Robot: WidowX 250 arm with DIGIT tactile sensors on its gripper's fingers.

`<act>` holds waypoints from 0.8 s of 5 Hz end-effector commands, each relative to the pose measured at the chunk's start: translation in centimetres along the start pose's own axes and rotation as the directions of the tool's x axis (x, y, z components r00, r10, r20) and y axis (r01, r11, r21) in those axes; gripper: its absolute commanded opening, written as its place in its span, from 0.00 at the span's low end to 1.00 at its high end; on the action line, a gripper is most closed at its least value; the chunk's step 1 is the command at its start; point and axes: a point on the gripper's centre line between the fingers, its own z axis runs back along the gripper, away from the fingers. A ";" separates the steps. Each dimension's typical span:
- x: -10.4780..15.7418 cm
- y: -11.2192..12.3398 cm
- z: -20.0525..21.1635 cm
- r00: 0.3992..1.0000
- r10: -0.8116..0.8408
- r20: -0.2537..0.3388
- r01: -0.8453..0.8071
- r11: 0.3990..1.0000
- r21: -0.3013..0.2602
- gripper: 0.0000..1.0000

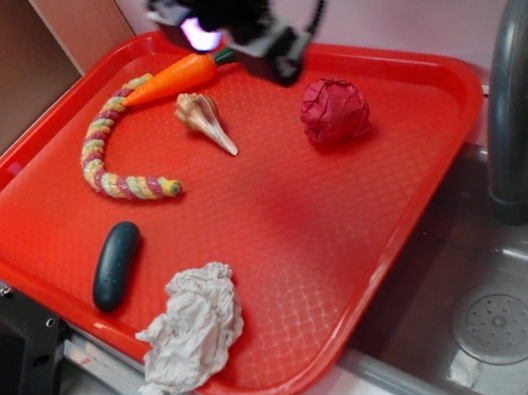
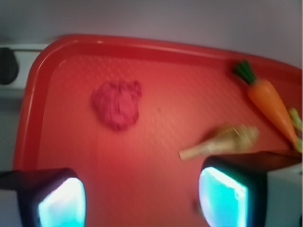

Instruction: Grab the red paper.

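A: Gripper (image 2: 142, 196) state? Red paper (image 1: 335, 110) loc?

B: Jaws seen spread wide in wrist view, nothing held btwn them. Paper noted upper right of exterior frame, on red tray (image 1: 292, 243), clear of the shell (image 1: 204, 118) and carrot (image 1: 173, 77). In wrist view it's upper left of centre, not yet btwn the fingers.

A: Approach advice?

B: Gripper to be shifted till the ball is centred btwn the fingers, then lowered w/ jaws kept wide. Closure judged best across the ball's middle; crumpled paper prob. compresses, so a full squeeze is recommended. Shell to be avoided.
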 end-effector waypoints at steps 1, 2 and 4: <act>3.1 0.0 -3.4 0.999 -0.011 -0.036 0.010 0.999 -0.033 1.00; 3.2 0.1 -5.3 0.997 -0.018 -0.077 0.015 0.999 -0.033 1.00; 4.5 -0.2 -7.9 0.987 -0.039 -0.156 0.022 0.994 -0.111 1.00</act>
